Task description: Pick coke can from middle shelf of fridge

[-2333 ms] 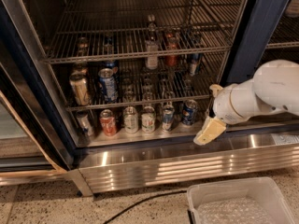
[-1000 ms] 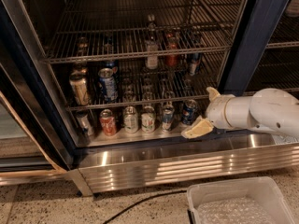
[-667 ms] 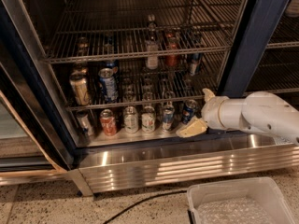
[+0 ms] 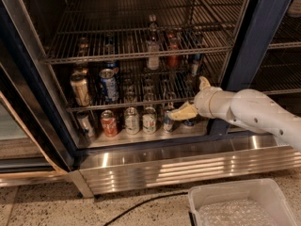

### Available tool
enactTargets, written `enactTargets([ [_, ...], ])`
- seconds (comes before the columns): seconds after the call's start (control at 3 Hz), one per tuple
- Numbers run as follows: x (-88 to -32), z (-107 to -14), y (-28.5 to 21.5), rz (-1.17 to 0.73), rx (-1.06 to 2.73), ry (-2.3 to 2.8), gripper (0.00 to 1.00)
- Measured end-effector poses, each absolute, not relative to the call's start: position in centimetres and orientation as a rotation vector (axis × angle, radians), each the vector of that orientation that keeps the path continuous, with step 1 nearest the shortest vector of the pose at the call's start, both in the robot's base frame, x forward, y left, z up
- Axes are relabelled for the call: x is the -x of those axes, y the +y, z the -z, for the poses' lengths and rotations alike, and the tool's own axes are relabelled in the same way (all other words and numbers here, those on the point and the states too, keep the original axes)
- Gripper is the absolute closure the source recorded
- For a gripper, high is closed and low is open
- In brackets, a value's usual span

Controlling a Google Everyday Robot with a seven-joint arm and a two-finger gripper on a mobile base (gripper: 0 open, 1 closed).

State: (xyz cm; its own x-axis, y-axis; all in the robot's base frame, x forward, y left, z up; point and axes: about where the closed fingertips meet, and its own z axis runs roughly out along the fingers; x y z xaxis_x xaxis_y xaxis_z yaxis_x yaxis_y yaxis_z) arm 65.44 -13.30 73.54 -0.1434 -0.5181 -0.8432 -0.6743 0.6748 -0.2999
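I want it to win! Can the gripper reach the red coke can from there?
Probably not yet. The gripper sits low by the bottom cans; the coke can stands on the middle shelf above, with another wire rack between.

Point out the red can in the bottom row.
The red can, second from left; its neighbours are silver. The gripper hovers at the row's right end.

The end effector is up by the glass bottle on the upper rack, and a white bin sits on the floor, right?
No: the camera view shows the end effector low, at the right end of the bottom row of cans, below the glass bottle. The white bin is right.
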Motion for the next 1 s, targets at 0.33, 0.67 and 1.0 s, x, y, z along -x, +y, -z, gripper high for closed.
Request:
enactTargets([
  [0.33,-68.1,-74.2,-13.8,-0.162,0.856,1.78,0.0],
  [0.67,-70.2,-74.2,-15.2,-0.162,0.751,1.783,0.0],
  [1.0,-70.2,-74.2,-15.2,-0.161,0.751,1.783,0.0],
])
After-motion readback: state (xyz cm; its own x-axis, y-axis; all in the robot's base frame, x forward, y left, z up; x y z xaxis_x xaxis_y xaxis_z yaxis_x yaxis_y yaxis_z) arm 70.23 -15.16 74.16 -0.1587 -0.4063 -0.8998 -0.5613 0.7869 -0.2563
